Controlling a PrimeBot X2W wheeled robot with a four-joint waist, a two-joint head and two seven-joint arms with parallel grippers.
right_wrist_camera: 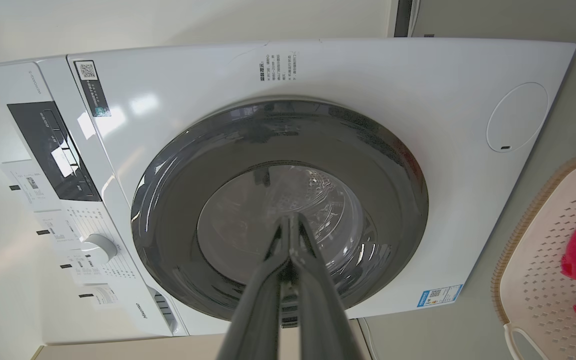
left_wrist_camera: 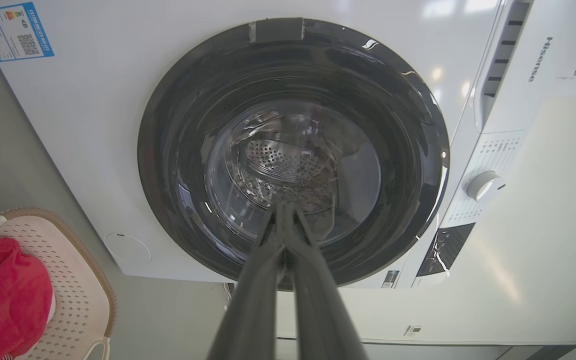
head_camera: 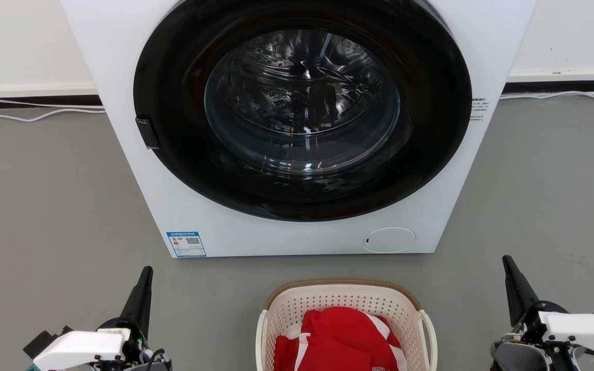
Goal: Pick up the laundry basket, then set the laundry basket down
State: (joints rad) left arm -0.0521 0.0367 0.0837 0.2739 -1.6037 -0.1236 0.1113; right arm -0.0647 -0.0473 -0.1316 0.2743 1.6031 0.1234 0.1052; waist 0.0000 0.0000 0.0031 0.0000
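The laundry basket (head_camera: 346, 301), cream-white and perforated with a brown rim, stands on the grey floor at the bottom centre of the head view, before the washing machine. A red garment with white stripes (head_camera: 338, 337) lies inside it. The basket's edge also appears in the left wrist view (left_wrist_camera: 75, 287) and the right wrist view (right_wrist_camera: 538, 260). My left gripper (head_camera: 146, 272) is held high to the basket's left, fingers together and empty (left_wrist_camera: 284, 207). My right gripper (head_camera: 506, 260) is to the basket's right, also shut on nothing (right_wrist_camera: 290, 217). Both are well apart from the basket.
A white front-loading washing machine (head_camera: 297, 129) with a closed dark round door stands right behind the basket. Cables (head_camera: 34, 116) run along the wall base on both sides. Grey floor (head_camera: 54, 206) spreads left and right of the machine.
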